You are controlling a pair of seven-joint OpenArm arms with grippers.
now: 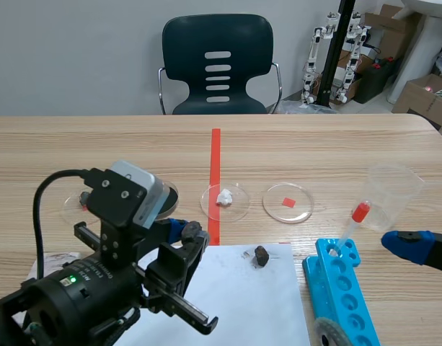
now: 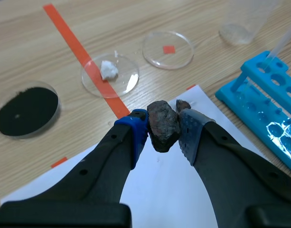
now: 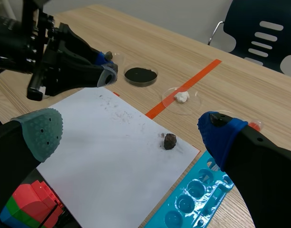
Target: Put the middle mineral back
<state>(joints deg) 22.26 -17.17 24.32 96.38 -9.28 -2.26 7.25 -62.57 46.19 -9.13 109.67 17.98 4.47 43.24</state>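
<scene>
We record the left hand closed on a dark brown mineral chunk, near the edge of the white paper sheet. In the scene view, a second small dark stone lies on the sheet at the hand's 3 o'clock. The right hand is wide open and holds nothing.

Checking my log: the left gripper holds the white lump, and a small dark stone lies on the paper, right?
No. The left gripper is shut on a dark brown stone, not the white lump, which lies in its clear dish, as the left wrist view shows. A small dark stone does lie on the paper.
</scene>
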